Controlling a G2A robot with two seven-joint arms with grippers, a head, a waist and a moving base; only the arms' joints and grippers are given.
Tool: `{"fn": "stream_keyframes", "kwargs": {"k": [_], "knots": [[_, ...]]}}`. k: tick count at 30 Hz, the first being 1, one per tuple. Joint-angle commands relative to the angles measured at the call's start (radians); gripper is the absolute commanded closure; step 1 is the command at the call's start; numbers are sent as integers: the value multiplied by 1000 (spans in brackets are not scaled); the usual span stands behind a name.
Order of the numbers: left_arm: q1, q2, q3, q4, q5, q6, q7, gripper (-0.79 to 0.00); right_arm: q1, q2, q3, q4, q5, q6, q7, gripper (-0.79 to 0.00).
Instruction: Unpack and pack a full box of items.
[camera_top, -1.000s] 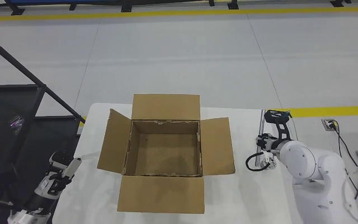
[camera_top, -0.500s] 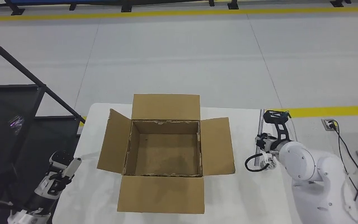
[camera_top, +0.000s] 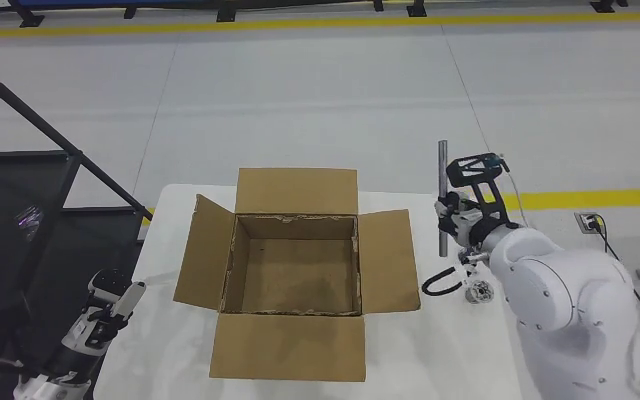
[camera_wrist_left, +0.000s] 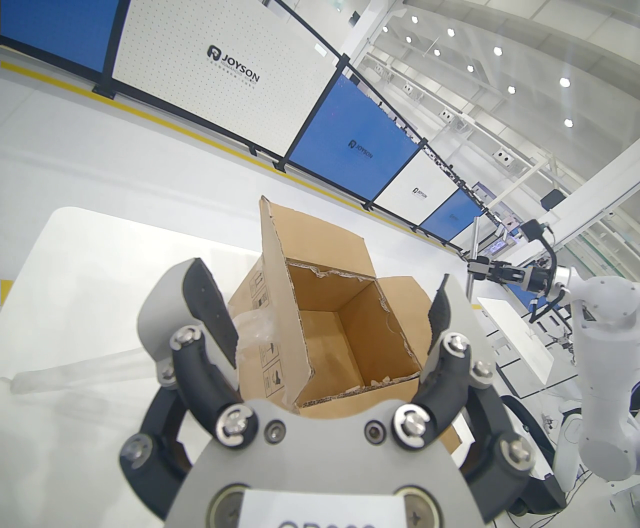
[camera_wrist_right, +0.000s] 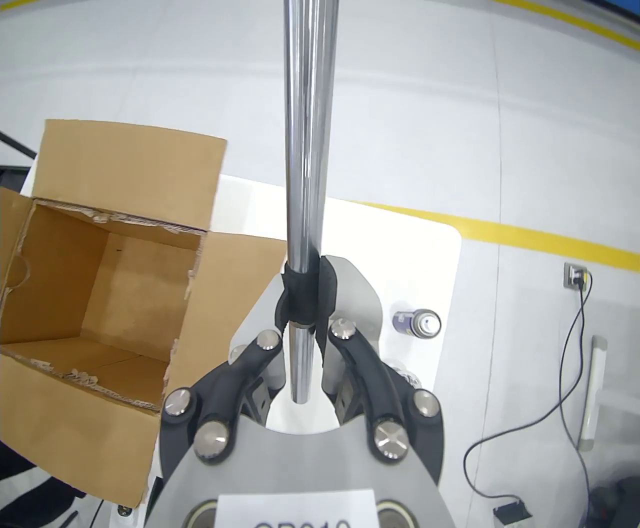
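An open cardboard box (camera_top: 298, 262) stands in the middle of the white table (camera_top: 440, 340), its four flaps spread and its inside bare. My right gripper (camera_top: 449, 214) (camera_wrist_right: 307, 290) is shut on a long shiny metal rod (camera_top: 441, 190) (camera_wrist_right: 306, 150), held above the table just right of the box's right flap. The rod's long end points away from the wrist. My left gripper (camera_top: 120, 293) (camera_wrist_left: 320, 282) hangs open beyond the table's left edge, facing the box (camera_wrist_left: 330, 325), with nothing between its fingers.
A small spray can (camera_wrist_right: 416, 322) (camera_top: 480, 292) stands on the table near its right edge. Crumpled clear plastic (camera_wrist_left: 250, 322) sits against the box's left side. A black frame (camera_top: 60, 170) stands left of the table. A cable (camera_wrist_right: 565, 360) trails on the floor at right.
The right gripper has lifted the metal rod off the table's right side and carried it up and a little toward the box. The left arm has kept still.
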Motion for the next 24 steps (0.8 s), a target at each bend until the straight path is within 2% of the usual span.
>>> {"fn": "stream_keyframes", "kwargs": {"k": [1, 8, 13, 24], "knots": [[0, 0, 0, 0, 0, 0, 0, -785, 59, -6, -61, 29, 7, -14, 5, 0], [0, 0, 0, 0, 0, 0, 0, -785, 272, -49, -291, 216, 96, -30, -20, 0], [0, 0, 0, 0, 0, 0, 0, -785, 384, -85, -425, 358, 111, 3, -46, 0], [0, 0, 0, 0, 0, 0, 0, -785, 388, -87, -429, 363, 110, 6, -49, 0]]}}
